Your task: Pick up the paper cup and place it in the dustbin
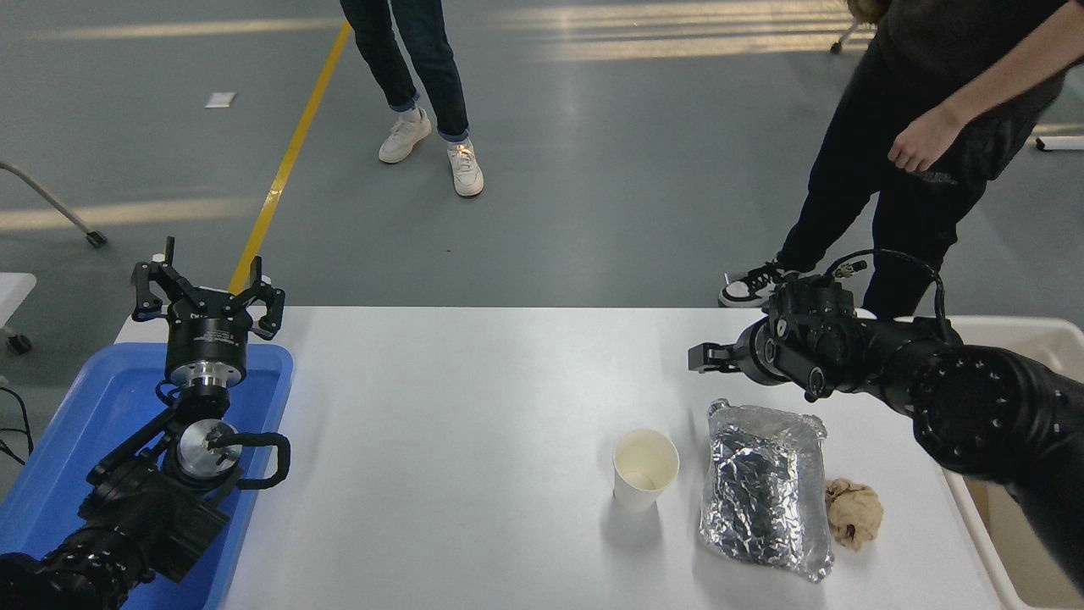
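Note:
The white paper cup (644,468) stands upright on the white table (474,407), right of centre, with its cream inside showing. The cream-beige dustbin (1043,325) is at the table's right end, mostly hidden behind my right arm. My right gripper (705,357) hovers above the table, beyond and to the right of the cup, clear of it and holding nothing. Its opening does not show from this angle. My left gripper (207,292) is parked open and empty over the blue tray (85,398) at the lower left.
A crumpled foil packet (766,491) lies just right of the cup, and a crumpled brown paper ball (854,512) lies right of that. Two people (915,144) stand on the floor beyond the table's far edge.

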